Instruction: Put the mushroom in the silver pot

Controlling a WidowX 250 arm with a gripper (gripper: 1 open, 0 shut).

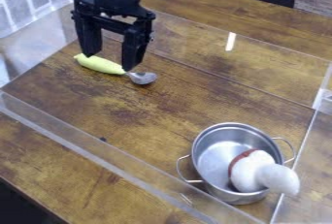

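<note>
We find the mushroom (254, 173) lying in the silver pot (205, 148) at the lower right of the wooden table (195, 82), its white stem leaning over the pot's right rim and its whitish cap down inside. The gripper (113, 60) stands well apart at the upper left, pointing down, its 2 black fingers (135, 53) spread wide and holding nothing. Just beneath it lies a yellow-handled spoon (115, 69).
</note>
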